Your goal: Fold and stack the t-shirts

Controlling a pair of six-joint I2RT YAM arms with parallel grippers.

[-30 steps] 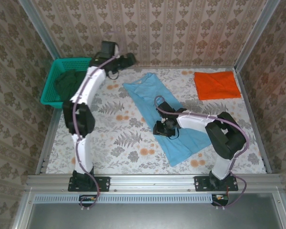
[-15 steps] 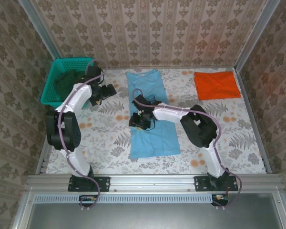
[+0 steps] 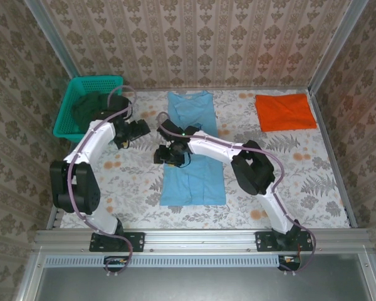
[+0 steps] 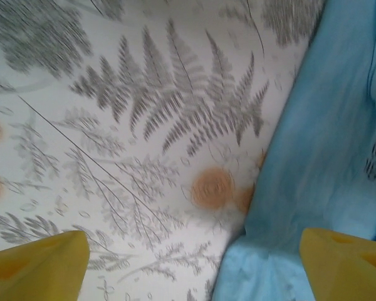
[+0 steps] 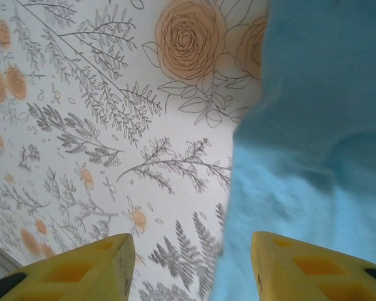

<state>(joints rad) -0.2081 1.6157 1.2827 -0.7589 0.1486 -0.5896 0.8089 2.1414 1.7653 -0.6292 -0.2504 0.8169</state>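
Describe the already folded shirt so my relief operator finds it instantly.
Start at the floral table and go to its far right corner. The orange t-shirt lies there, folded into a flat rectangle. Unlike the light-blue t-shirt spread out mid-table, it is plain bright orange.

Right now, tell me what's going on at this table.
Two robot arms are working on a light-blue t-shirt spread flat in the middle. The left gripper and right gripper are both open at its left edge, holding nothing. An orange t-shirt lies folded at the far right. A green basket with dark cloth sits far left.
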